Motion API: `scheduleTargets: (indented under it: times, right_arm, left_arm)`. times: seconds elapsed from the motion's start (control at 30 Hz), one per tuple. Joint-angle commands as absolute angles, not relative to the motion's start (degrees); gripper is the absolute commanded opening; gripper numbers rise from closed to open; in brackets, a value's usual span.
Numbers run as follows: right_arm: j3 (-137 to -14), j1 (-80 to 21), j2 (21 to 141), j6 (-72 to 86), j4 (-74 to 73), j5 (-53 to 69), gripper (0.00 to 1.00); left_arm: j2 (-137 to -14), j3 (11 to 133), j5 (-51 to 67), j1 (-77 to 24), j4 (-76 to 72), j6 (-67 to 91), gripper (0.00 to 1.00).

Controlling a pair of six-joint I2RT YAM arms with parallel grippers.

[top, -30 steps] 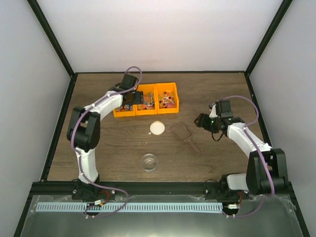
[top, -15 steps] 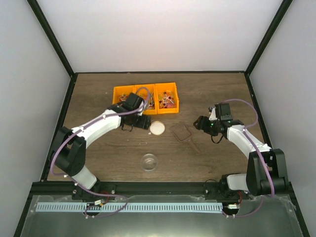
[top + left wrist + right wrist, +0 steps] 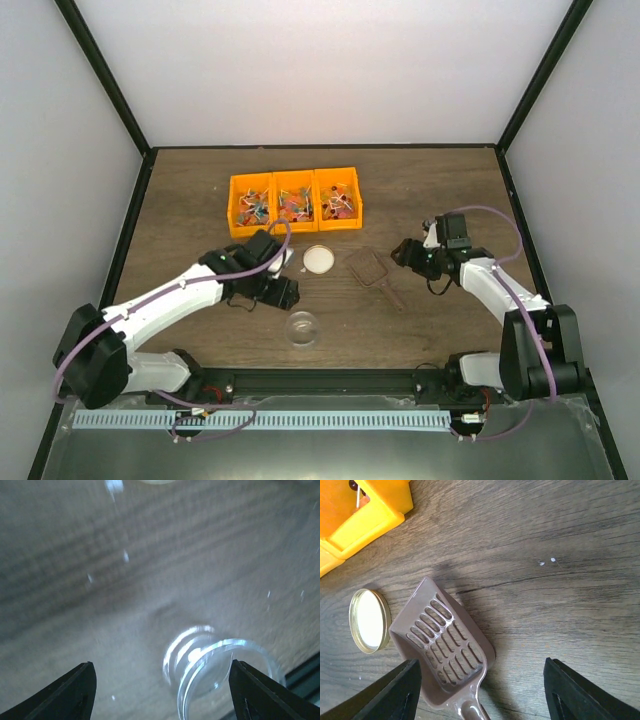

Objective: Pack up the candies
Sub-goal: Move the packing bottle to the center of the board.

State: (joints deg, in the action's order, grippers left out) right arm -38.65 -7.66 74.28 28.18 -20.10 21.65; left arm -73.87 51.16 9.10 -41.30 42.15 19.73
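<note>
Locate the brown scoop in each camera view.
Top external: brown scoop right of centre, handle toward the near right.
Left wrist: not in it.
Right wrist: lower left, handle off the bottom edge.
Shared landmark: the cream lid just left of it in both those views.

Cream lid (image 3: 318, 259) beside brown scoop (image 3: 368, 266); clear jar (image 3: 302, 328) nearer; orange bins (image 3: 252, 230) behind.
</note>
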Motion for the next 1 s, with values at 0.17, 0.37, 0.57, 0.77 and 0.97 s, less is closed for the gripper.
scheduleTargets:
  times: [0.17,0.37,0.57,0.77,0.97]
  right_arm:
    - [-37.30,-7.93,71.98,30.70,-18.96,23.01,0.69]
    - [-36.35,-7.92,71.41,31.93,-18.71,23.35,0.69]
    - [-35.41,-7.98,70.14,32.51,-18.89,23.12,0.69]
    - [-34.73,-7.97,69.63,32.70,-18.52,23.32,0.70]
    - [-34.40,-7.95,69.97,32.53,-17.81,23.73,0.70]
  left_arm:
    - [-71.70,46.37,7.76,-49.70,42.41,28.28,0.71]
    - [-73.64,45.89,5.50,-51.98,42.21,30.32,0.66]
    - [-74.70,45.12,3.37,-52.64,42.58,30.96,0.57]
    - [-76.36,44.60,0.89,-52.64,42.80,30.80,0.46]
    - [-78.68,46.39,0.02,-52.65,43.12,29.81,0.32]
